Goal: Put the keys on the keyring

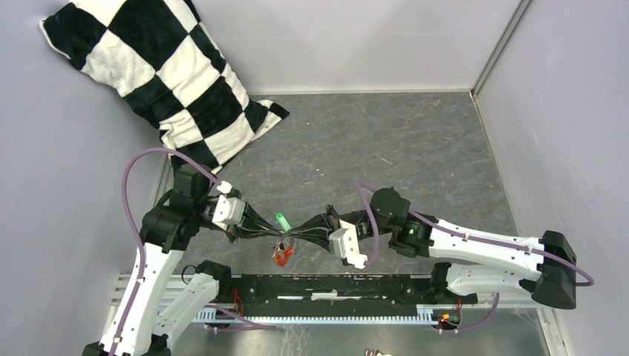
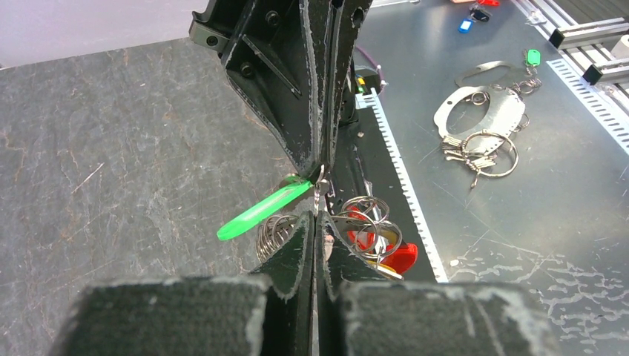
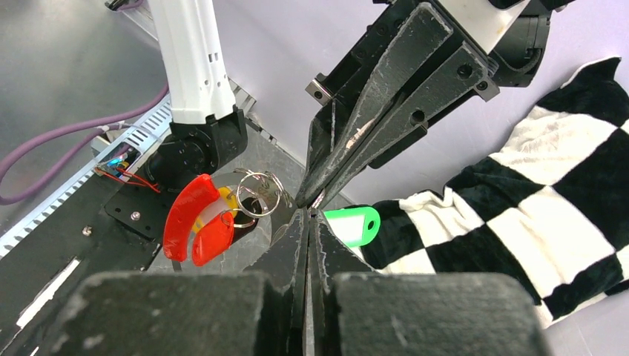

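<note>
Left claw (image 2: 315, 219) and right claw (image 3: 308, 215): both pressed together, tips meeting nose to nose above the grey surface (image 1: 386, 148); whatever is nipped at the junction is hidden by the fingers. Keyring (image 3: 259, 191): hangs beside that junction, coils partly masked, with the red key (image 3: 194, 219) and a sliver of the yellow key (image 3: 226, 200) plainest from the right wrist, while the top view gives only a red blur. Green key (image 2: 263, 210): juts sideways from the tips, possibly on the ring.
</note>
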Robot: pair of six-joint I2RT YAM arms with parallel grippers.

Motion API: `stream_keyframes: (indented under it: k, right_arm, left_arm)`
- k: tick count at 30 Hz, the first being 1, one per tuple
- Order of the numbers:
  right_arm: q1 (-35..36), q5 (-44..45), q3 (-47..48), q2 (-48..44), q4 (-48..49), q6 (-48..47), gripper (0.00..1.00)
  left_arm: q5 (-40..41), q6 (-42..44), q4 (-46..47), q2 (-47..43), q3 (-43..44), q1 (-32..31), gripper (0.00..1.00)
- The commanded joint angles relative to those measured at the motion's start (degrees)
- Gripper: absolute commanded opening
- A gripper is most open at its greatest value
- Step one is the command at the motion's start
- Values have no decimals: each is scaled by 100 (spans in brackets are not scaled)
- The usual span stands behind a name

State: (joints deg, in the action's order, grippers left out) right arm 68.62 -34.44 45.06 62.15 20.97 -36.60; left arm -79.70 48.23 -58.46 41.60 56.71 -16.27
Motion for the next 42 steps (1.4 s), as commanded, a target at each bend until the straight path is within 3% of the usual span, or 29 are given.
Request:
stream_keyframes:
  k: [1, 42]
  right_arm:
    - [72, 36, 349, 87, -60, -223, 0]
    - [74, -396, 829, 249, -444, -430, 0]
  left_arm:
    - [-205, -63, 45, -56, 218, -20, 2]
    - [324, -125, 45, -4, 350, -340, 2]
